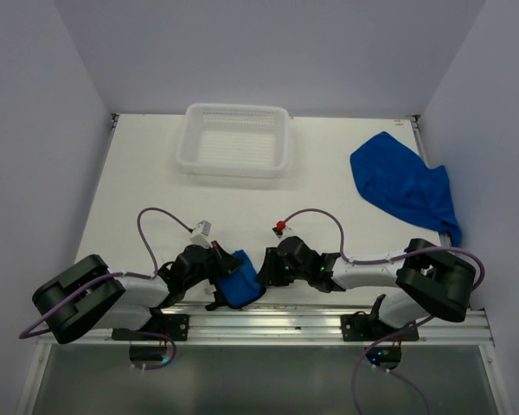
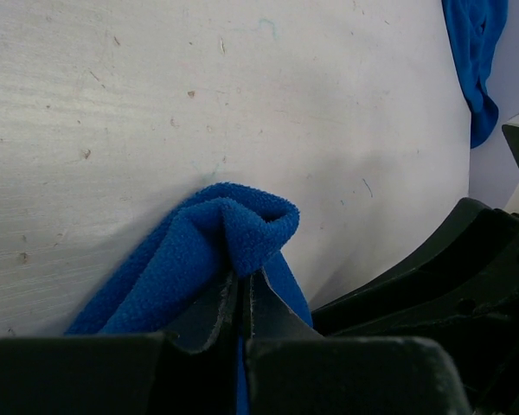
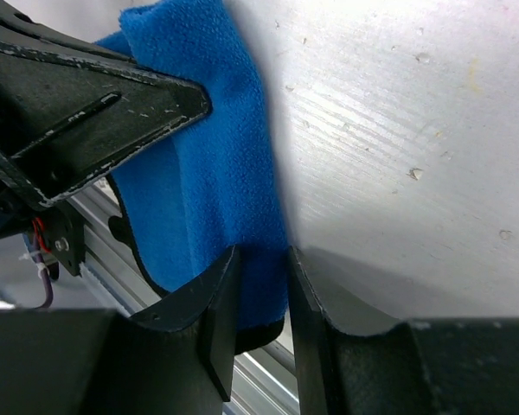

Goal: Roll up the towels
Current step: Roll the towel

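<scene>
- Towels: the bunched towel (image 1: 240,287) lies at the near edge of the table (image 1: 329,203), between my arms.
- My left gripper (image 2: 242,290) pinches its fold; my right gripper (image 3: 261,281) is part open around its edge.
- The second towel (image 1: 404,186) lies crumpled at far right, apart from the white basket (image 1: 233,166).

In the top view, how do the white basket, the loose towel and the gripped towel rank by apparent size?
1. White basket and loose towel: too alike in size to rank.
2. Gripped towel, bunched up: clearly the smallest.
</scene>
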